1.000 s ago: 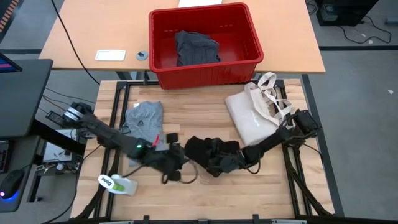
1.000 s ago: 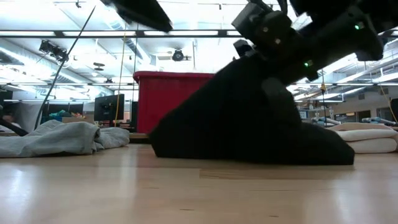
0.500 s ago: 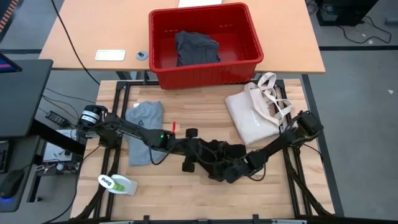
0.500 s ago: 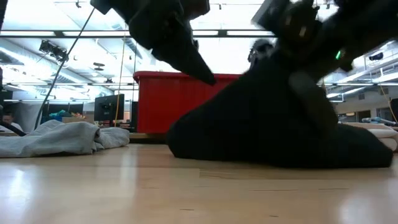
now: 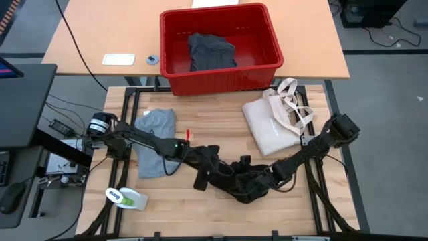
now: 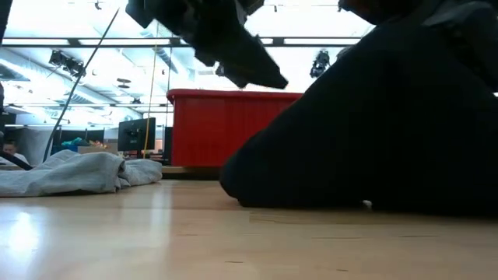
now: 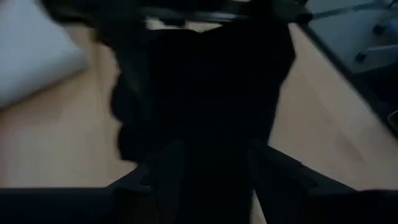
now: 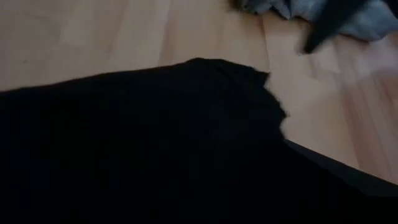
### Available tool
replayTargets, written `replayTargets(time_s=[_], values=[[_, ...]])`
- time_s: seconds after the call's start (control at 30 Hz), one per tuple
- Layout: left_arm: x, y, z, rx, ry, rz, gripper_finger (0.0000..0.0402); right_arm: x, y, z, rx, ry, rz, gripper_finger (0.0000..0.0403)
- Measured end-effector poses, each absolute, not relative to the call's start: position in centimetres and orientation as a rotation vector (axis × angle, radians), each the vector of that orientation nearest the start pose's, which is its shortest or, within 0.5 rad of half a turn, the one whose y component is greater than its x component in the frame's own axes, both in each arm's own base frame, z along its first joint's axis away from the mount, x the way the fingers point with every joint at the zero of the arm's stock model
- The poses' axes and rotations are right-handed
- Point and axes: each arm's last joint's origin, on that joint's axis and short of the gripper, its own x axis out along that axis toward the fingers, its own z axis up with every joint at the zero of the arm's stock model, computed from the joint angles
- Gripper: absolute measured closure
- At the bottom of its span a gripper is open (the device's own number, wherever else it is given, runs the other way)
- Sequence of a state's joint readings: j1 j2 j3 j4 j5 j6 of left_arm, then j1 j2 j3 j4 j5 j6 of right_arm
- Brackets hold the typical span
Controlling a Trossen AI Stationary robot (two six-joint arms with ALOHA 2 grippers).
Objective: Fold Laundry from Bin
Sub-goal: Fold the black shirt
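Since a second ago: black garment (image 5: 241,182) dragged toward the near edge of the tabletop (image 5: 200,221), now lower and flatter; left arm, already lying across the boards, shifted slightly; right arm moved a little to the right, its elbow pushed out past the right edge.

Tabletop: pale wooden slats on a black frame. Beyond it, a second, orange-brown tabletop (image 5: 100,37) carrying the red bin (image 5: 221,73), upright, with a dark grey cloth (image 5: 212,51) bunched inside.

Cream tote bag (image 5: 271,124) lying flat on the right half, loop handles toward the bin.

Black garment heaped low near the middle of the front edge; fills the right side of the low view (image 6: 373,140) and most of both wrist views (image 7: 211,93) (image 8: 124,143).

Light grey T-shirt (image 5: 152,137) flat on the left half, small dark chest mark visible; well apart from the black heap.

Left hand (image 5: 208,175) at the left end of the black garment, fingers (image 7: 163,168) part open above that cloth, holding nothing.

Right hand (image 5: 253,179) over the right part of the same heap, dark against dark; grip cannot be told.

White and green bottle (image 5: 127,198) lying on its side at the near-left corner.
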State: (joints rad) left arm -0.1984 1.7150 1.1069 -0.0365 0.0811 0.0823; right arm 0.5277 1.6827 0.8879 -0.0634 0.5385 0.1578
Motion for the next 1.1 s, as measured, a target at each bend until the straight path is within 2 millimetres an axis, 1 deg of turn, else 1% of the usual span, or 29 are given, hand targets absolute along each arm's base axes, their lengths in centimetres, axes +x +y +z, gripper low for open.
replayTargets(time_s=[0.03, 0.2, 0.3, 0.4, 0.47, 0.53, 0.63, 0.77, 0.9, 1.0, 1.1], values=[[36.4, -7.7, 21.3, 0.101, 0.64, -0.303, 0.0221, 28.6, 15.1, 16.4, -0.294, 0.73, -0.078, 0.0068], [37.6, -8.1, 17.6, 0.078, 0.709, -0.295, 0.0221, 28.3, 15.4, 16.3, -0.363, 0.7, -0.177, 0.0079], [38.4, -8.3, 15.6, 0.058, 0.721, -0.287, 0.0221, 28.2, 15.7, 15.6, -0.371, 0.725, -0.155, 0.0084], [39.0, -7.9, 13.6, 0.052, 0.745, -0.276, 0.0221, 28.3, 15.8, 15.2, -0.349, 0.75, -0.108, 0.0087], [39.3, -7.4, 12.8, 0.039, 0.757, -0.265, 0.0221, 28.1, 15.9, 15.1, -0.341, 0.779, -0.068, 0.0089], [39.5, -7.0, 12.2, 0.028, 0.773, -0.252, 0.0221, 27.5, 16.1, 15.5, -0.338, 0.826, -0.035, 0.0089], [39.4, -6.7, 12.1, 0.0, 0.793, -0.239, 0.0221, 26.2, 16.7, 16.5, -0.329, 0.909, -0.006, 0.0089], [39.4, -6.7, 12.0, 0.004, 0.795, -0.25, 0.0221, 23.6, 16.6, 17.3, -0.313, 1.058, -0.084, 0.009], [39.4, -6.7, 11.9, 0.013, 0.796, -0.254, 0.0221, 21.5, 16.6, 18.6, -0.218, 1.084, -0.167, 0.009], [39.3, -6.7, 12.1, 0.014, 0.792, -0.254, 0.0221, 20.5, 16.9, 18.9, -0.129, 1.105, -0.216, 0.009], [39.0, -6.6, 12.8, 0.036, 0.801, -0.26, 0.0221, 19.6, 17.1, 18.5, -0.044, 1.195, -0.257, 0.009]])
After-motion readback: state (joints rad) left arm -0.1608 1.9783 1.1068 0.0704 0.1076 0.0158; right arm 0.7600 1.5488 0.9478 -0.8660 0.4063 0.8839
